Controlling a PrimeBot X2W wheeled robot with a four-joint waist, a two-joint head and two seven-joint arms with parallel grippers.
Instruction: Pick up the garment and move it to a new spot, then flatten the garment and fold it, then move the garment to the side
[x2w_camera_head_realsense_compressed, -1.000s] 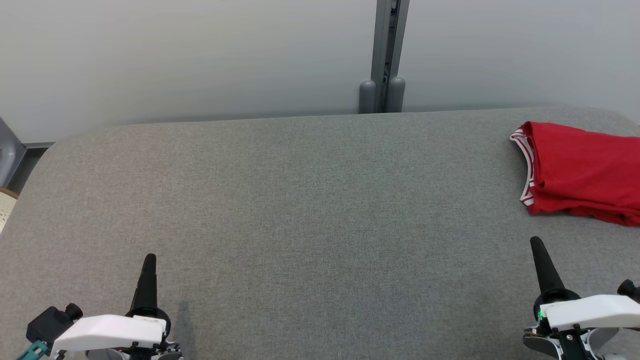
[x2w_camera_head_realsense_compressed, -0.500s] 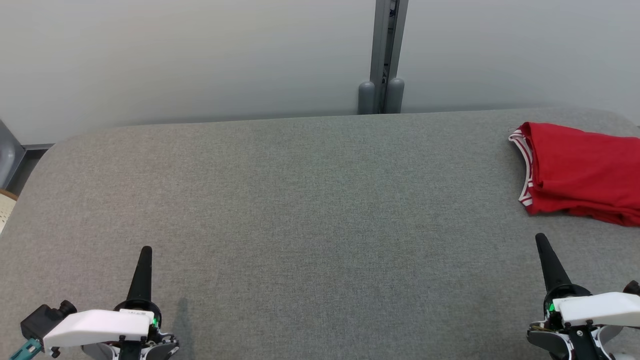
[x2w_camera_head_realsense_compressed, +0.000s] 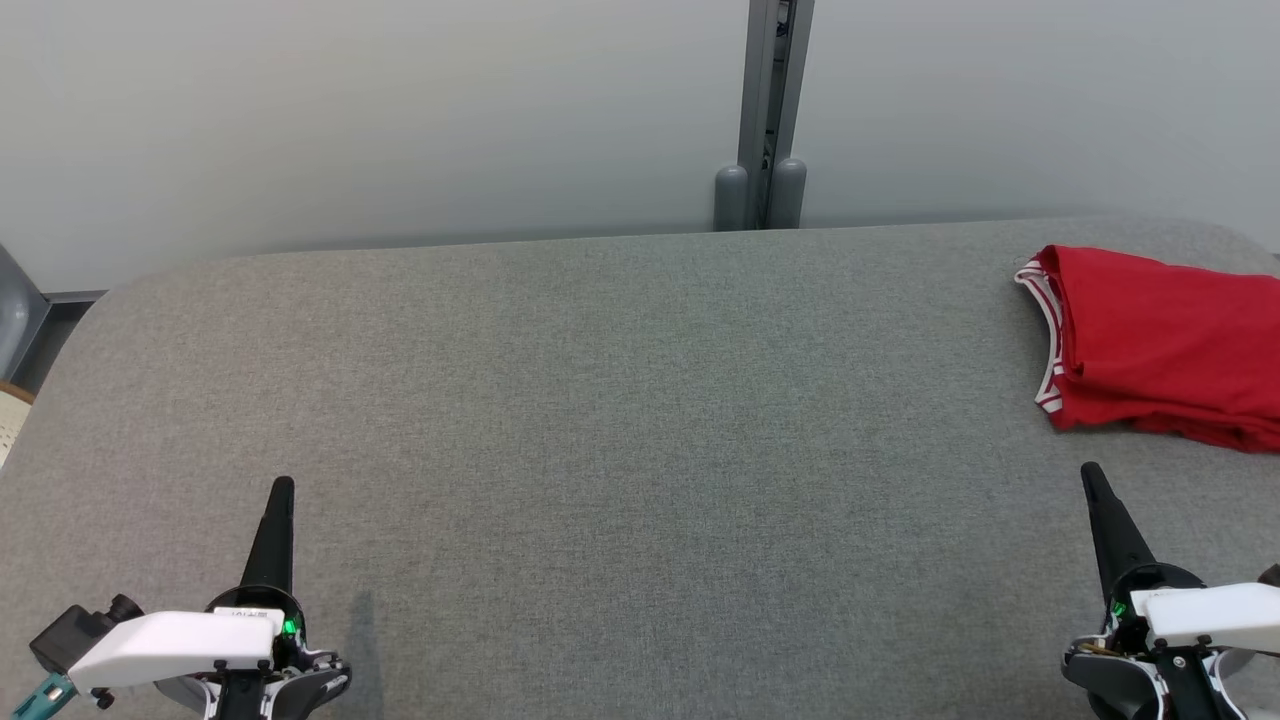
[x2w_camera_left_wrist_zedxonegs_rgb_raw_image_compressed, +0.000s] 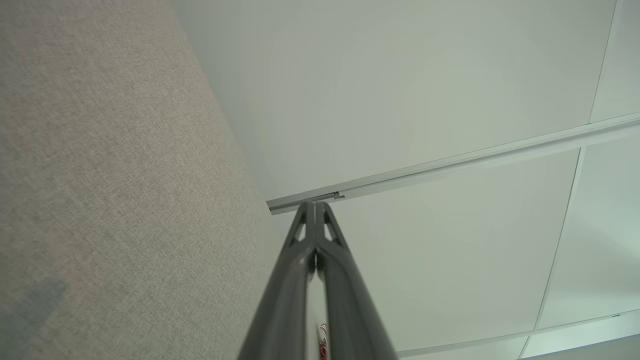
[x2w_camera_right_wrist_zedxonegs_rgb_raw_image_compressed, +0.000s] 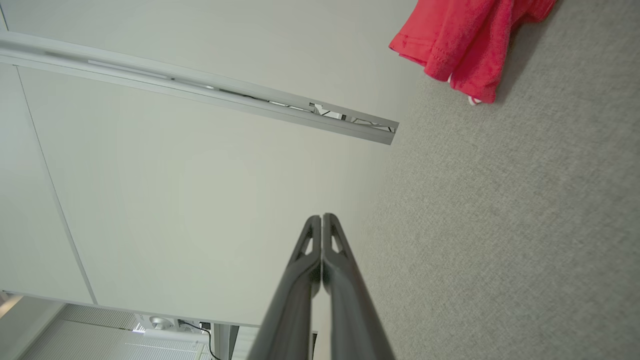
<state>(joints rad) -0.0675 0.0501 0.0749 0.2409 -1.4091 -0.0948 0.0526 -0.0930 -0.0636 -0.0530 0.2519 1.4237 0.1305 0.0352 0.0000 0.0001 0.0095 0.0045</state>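
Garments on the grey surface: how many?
1. The red garment lies at the grey surface's far right, beyond the right tool, cut off by the picture's edge; more could lie past it.

Red garment (x2w_camera_head_realsense_compressed: 1165, 345) with white-striped trim, folded, far right of grey table (x2w_camera_head_realsense_compressed: 600, 400)

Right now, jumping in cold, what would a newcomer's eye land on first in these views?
The red garment with white-striped trim stands out, folded at the far right of the grey padded table and running off the head view's right edge. Next come the left gripper and right gripper, both shut and holding nothing, at the near left and near right. A grey post rises against the pale wall behind.
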